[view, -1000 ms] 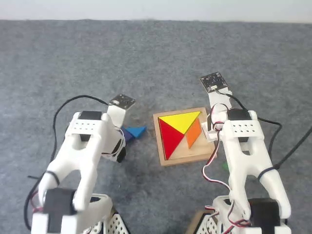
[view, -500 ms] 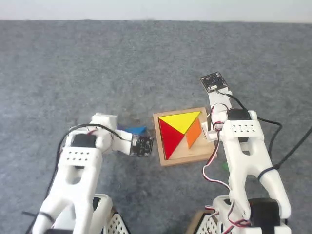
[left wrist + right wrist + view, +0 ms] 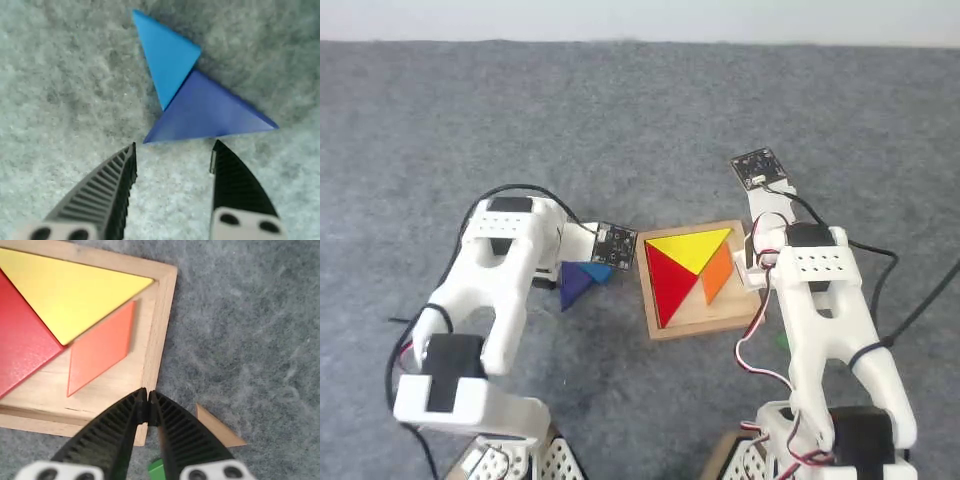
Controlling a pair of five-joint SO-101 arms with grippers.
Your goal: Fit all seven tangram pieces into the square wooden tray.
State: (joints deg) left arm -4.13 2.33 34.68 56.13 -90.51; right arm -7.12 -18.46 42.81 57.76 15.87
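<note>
1. Dark blue triangle [image 3: 205, 112]: a flat, matte piece lying on the grey table [image 3: 440, 120], left of the tray and about midway between the table's far and near edges.
2. Light blue triangle [image 3: 167, 55]: smaller, touching the dark blue triangle along one side, on the side away from the fingertips.
3. Left gripper [image 3: 175, 145]: jaws moderately wide, holding nothing. The fingertips sit just short of the dark blue triangle's long edge, one near its corner.
4. Square wooden tray [image 3: 705, 325]: pale wood with a raised rim, set slightly askew near the table's middle.
5. Red triangle [image 3: 668, 280]: large, seated along the tray's left edge.
6. Yellow triangle [image 3: 690, 250]: large, seated along the tray's far edge, meeting the red triangle.
7. Orange parallelogram [image 3: 717, 272]: by the tray's right edge, against the yellow triangle.
8. Right gripper [image 3: 147, 395]: jaws pressed together, gripping nothing, tips over the tray's rim near its near-right corner.
9. Tan triangle [image 3: 217, 430]: on the table just beyond that corner.
10. Green piece [image 3: 782, 340]: right of the tray, largely hidden by the right arm.
</note>
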